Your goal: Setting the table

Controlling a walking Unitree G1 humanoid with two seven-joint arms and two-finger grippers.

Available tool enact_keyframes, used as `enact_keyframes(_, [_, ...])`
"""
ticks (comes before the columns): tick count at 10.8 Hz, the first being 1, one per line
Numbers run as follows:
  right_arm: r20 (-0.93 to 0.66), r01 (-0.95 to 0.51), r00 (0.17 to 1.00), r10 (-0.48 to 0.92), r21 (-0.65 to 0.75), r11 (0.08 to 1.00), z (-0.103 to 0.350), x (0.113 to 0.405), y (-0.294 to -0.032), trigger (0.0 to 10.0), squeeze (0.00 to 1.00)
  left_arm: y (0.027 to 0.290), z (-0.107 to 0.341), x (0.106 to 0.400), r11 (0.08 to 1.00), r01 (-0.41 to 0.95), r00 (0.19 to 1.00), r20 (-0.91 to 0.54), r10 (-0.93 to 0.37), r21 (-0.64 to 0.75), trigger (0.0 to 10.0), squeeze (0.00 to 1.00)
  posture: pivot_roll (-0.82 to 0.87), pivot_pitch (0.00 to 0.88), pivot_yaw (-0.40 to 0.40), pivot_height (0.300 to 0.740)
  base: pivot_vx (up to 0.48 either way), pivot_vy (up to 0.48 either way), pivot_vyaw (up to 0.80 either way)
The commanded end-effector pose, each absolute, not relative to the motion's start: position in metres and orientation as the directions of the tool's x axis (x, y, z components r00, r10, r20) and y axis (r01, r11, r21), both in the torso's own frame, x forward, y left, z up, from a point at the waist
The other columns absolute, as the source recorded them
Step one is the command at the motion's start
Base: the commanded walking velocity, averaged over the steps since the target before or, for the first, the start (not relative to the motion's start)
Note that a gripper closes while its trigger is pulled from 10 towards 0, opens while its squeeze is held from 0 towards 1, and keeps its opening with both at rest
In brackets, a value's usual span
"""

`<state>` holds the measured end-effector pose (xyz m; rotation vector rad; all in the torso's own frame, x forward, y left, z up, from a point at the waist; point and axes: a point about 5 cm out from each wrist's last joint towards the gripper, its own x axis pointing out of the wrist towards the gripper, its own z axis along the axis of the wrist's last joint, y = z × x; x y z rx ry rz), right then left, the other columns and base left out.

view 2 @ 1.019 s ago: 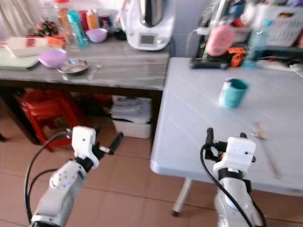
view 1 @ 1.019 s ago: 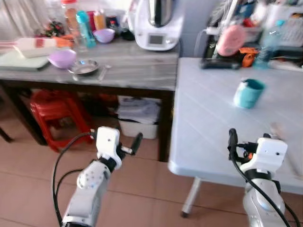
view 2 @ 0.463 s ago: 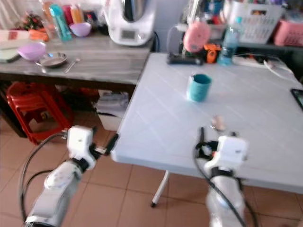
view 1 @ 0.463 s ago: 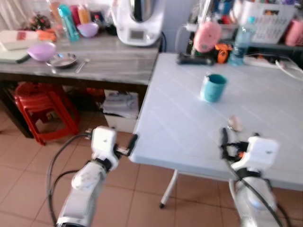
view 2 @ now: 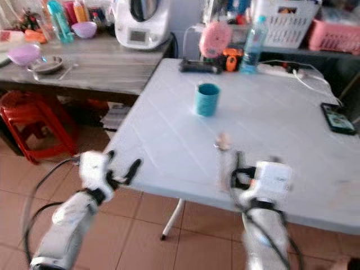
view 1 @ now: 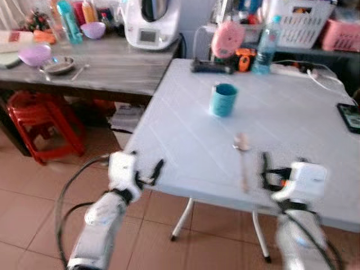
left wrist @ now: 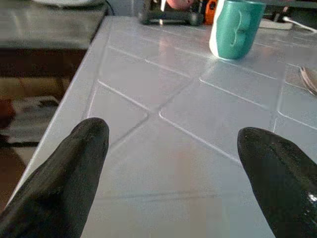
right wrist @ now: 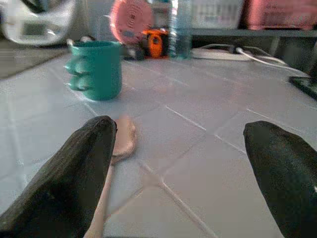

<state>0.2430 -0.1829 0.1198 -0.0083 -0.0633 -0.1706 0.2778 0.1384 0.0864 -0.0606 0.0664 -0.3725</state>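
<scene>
**Approach to the white desk: both tools empty, spoon within reach of the right arm**

The pale tiled desk (view 1: 292,129) carries a teal ceramic mug (view 1: 223,99) near its middle and a metal spoon (view 1: 242,151) lying nearer the front edge, bowl end toward the mug, the two apart. Clutter stands along the far edge: a pink round object, a clear plastic bottle (view 1: 265,37) and a white basket. A black phone (view 1: 350,117) lies at the right edge.

The left tool (view 1: 145,171) hovers at the desk's front corner, fingers spread wide, holding nothing; its wrist view looks across the tiles toward the mug. The right tool (right wrist: 183,178) is over the front edge, fingers (right wrist: 81,163) wide apart and empty, with the spoon's handle just beside one finger.

Judgement: the step in hand is positioning for a pick, probably of the spoon. The next move calls for lowering the right tool and centring it across the thin handle. The handle lies flat on the surface, so a shallow, precise closing is needed.
</scene>
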Motion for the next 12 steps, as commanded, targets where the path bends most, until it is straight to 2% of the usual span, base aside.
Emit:
enact_keyframes(1, [0.061,0.174,0.983,-0.173,-0.018,0.985,0.120,0.245,-0.186,10.0,0.00,0.136,0.087,0.279,0.924,0.377,0.923,-0.056,-0.381,-0.069,10.0,0.00,0.00,0.016,0.035,0.740,0.000,0.000,0.00])
enact_keyframes(3, [0.029,0.148,0.989,-0.147,-0.019,0.989,0.119,0.251,-0.185,10.0,0.00,0.128,0.088,0.274,0.862,0.506,0.861,-0.035,-0.507,-0.036,10.0,0.00,0.00,0.018,0.033,0.740,0.000,0.000,0.00])
enact_keyframes(5, [-0.007,0.096,0.995,-0.096,0.003,0.995,0.120,0.263,-0.183,10.0,0.00,0.128,0.092,0.269,0.810,0.582,0.811,-0.010,-0.585,-0.072,10.0,0.00,-0.01,0.022,0.032,0.740,0.000,0.000,0.00])
enact_keyframes(8, [-0.085,0.045,0.995,-0.043,0.019,0.999,0.121,0.295,-0.181,10.0,0.00,0.119,0.094,0.259,0.703,0.706,0.706,0.003,-0.709,-0.083,10.0,0.00,-0.01,0.033,0.029,0.740,0.000,0.000,0.00])
enact_keyframes(12, [-0.188,-0.059,0.980,0.061,0.021,0.998,0.112,0.321,-0.154,10.0,0.00,0.115,0.095,0.258,0.701,0.705,0.707,0.018,-0.707,-0.112,10.0,0.00,0.00,0.032,0.006,0.740,0.000,0.000,0.00])
